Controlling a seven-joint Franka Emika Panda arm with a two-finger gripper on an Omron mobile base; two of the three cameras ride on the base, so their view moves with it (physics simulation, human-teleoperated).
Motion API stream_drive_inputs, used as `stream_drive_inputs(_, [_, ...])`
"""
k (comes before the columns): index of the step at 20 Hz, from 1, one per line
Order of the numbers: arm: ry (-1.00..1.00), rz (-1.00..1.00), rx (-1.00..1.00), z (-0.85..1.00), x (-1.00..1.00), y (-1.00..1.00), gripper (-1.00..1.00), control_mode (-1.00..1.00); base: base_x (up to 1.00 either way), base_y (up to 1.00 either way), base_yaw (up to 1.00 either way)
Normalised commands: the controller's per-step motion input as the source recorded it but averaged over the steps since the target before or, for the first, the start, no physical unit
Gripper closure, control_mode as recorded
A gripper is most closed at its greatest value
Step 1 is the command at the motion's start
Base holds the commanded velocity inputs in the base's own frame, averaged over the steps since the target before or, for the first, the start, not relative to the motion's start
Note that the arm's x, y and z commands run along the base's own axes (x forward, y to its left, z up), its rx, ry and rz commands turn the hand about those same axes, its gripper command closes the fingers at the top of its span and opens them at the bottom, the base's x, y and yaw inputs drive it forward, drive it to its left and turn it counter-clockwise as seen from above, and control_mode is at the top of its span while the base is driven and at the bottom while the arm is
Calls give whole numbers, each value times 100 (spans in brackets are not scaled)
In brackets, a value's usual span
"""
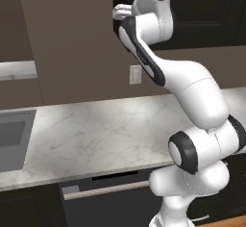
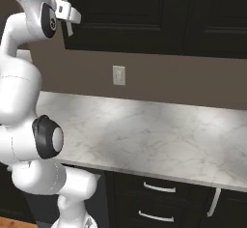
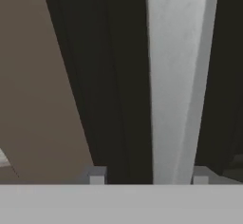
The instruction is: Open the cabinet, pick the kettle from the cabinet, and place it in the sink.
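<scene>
White marble counter [image 1: 105,130], veined in grey, runs wide and bare under a flat brown wall with one pale outlet plate [image 2: 118,75] on it. At the counter's left end my left base view catches the grey recessed sink [image 1: 14,139], square-edged and matte. Below are black base cabinets [image 2: 164,200] with short silver pulls. Above hangs the black cabinet [image 2: 130,14], its panelled door shut. I've raised my arm to that door's left edge, and my gripper [image 3: 148,178] sits right at the long silver bar handle [image 3: 175,80]. In the hand view the handle is a smooth, pale upright bar between my two finger tips [image 3: 97,176], one tip on each side with a gap to the left; my jaws are spread around it, gripping nothing. The kettle is somewhere I can't see.
</scene>
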Motion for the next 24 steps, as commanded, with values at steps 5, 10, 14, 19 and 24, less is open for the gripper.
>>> stream_drive_inputs(5, [-8,0,14,0,-28,23,100,-100,0,0,0])
stream_drive_inputs(10, [-13,1,13,0,-31,28,100,-100,0,0,0])
stream_drive_inputs(14, [-15,5,11,0,-36,29,100,-100,0,0,0])
stream_drive_inputs(19, [-17,6,11,0,-39,29,100,-100,0,0,0])
stream_drive_inputs(24, [-7,6,10,4,-37,32,100,-100,0,0,0])
